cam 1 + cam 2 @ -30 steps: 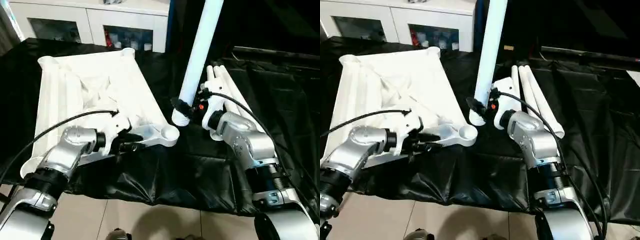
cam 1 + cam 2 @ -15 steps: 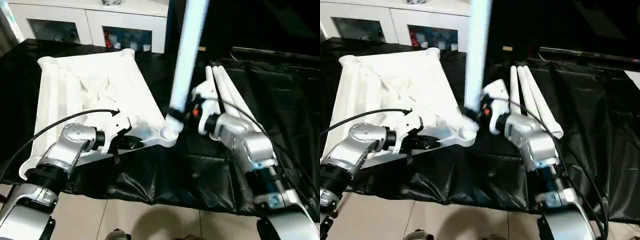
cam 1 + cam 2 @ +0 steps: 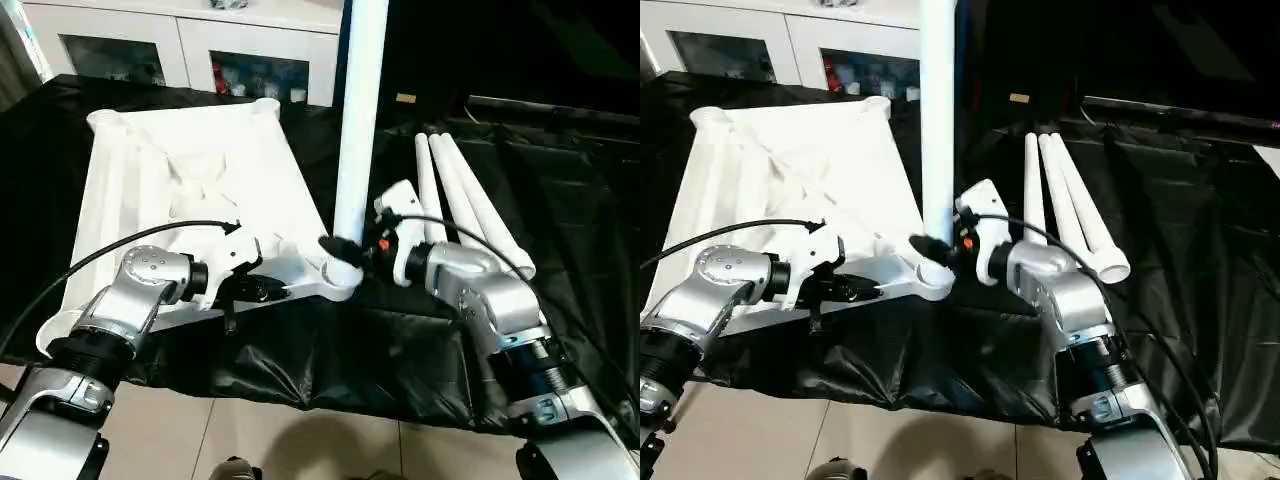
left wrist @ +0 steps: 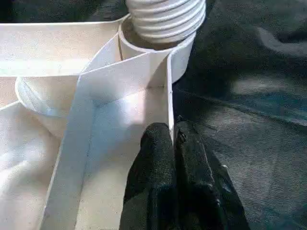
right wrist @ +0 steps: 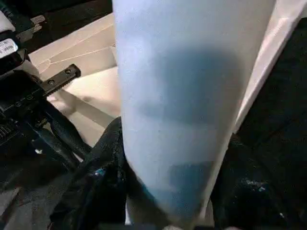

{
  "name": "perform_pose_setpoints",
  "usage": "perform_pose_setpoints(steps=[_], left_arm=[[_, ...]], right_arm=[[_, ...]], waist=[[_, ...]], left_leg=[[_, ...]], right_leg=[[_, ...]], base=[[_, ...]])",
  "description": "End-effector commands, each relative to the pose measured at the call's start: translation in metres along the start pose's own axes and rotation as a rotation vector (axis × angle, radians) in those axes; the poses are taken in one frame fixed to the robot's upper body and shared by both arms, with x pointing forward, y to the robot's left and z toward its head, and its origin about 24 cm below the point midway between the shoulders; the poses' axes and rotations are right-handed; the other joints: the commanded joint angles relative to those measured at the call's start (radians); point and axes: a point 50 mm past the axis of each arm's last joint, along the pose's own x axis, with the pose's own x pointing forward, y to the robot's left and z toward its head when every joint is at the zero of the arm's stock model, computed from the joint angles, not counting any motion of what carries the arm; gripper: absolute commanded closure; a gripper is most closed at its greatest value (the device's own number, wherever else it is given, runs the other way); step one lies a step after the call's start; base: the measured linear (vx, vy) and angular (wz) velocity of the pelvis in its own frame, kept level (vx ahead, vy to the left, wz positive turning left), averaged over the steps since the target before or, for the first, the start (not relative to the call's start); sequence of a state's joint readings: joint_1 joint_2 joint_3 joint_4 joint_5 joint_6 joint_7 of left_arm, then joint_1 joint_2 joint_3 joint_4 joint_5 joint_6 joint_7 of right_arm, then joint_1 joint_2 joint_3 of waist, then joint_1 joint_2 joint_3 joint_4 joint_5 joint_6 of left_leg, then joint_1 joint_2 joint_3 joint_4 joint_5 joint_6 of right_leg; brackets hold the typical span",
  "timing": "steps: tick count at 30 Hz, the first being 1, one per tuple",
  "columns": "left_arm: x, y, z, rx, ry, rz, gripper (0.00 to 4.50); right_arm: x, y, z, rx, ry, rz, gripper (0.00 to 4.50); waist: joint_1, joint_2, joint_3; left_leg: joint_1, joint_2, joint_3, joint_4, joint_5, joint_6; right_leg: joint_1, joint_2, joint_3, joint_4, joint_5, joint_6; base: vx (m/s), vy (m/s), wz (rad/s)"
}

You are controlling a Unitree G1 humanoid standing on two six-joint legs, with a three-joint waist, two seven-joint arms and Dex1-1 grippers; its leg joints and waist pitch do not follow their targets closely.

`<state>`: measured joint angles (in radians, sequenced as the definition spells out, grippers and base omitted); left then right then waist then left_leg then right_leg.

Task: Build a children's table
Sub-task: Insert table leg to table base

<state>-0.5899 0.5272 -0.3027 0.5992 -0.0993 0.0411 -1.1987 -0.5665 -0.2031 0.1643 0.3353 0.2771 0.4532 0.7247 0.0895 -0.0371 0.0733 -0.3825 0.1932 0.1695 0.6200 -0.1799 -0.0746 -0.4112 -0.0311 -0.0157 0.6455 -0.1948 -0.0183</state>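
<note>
The children's table top (image 3: 190, 180) lies white and upside down on the black cover, ribs facing up. My left gripper (image 4: 172, 132) is shut on a thin rib of the top, just left of the near right corner socket (image 3: 341, 277). My right gripper (image 3: 345, 248) is shut on the lower end of one white leg (image 3: 358, 120), which stands upright. The leg's threaded end (image 4: 165, 19) sits in that corner socket. In the right wrist view the leg (image 5: 192, 105) stands between my black fingers (image 5: 108, 158).
Three more white legs (image 3: 455, 195) lie side by side on the black cover, right of the top. A white cabinet (image 3: 180, 50) with glass doors stands behind the table. The table's front edge (image 3: 330, 395) drops to a tiled floor.
My right gripper carried the leg left and stood it upright over the corner socket. My left gripper closed on the top's rib.
</note>
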Motion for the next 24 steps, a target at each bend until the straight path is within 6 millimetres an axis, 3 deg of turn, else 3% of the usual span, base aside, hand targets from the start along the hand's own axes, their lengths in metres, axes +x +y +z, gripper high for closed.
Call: perform_pose_setpoints(steps=[1,12,16,24], left_arm=[[0.008,-0.006,0.007,0.035,-0.023,-0.057,4.50],[0.009,-0.006,0.014,0.039,-0.036,-0.099,4.50],[0.010,-0.003,0.017,0.034,-0.044,-0.075,4.50],[0.009,0.001,0.020,0.032,-0.044,-0.060,4.50]], right_arm=[[-0.003,-0.003,-0.008,0.024,0.010,-0.015,2.62],[0.003,-0.005,-0.024,0.085,0.011,-0.035,2.62],[-0.005,-0.005,-0.037,0.131,-0.017,-0.043,2.62],[-0.017,-0.012,-0.063,0.209,-0.088,-0.142,2.62]], waist=[[-0.005,0.000,-0.076],[-0.007,0.007,-0.076],[-0.004,0.007,-0.077],[-0.004,0.021,-0.076]], left_leg=[[0.023,0.034,-0.004,-0.080,-0.163,-0.029],[0.024,0.035,-0.006,-0.083,-0.197,-0.040],[0.024,0.035,-0.006,-0.083,-0.196,-0.038],[0.030,0.035,-0.007,-0.085,-0.247,-0.039]], right_leg=[[0.046,-0.096,0.043,-0.079,-0.191,-0.175],[0.044,-0.097,0.042,-0.082,-0.210,-0.180],[0.046,-0.097,0.042,-0.081,-0.191,-0.184],[0.042,-0.098,0.038,-0.085,-0.209,-0.202]], base=[[0.000,0.000,0.00],[0.000,0.000,0.00],[0.000,0.000,0.00],[0.000,0.000,0.00]])
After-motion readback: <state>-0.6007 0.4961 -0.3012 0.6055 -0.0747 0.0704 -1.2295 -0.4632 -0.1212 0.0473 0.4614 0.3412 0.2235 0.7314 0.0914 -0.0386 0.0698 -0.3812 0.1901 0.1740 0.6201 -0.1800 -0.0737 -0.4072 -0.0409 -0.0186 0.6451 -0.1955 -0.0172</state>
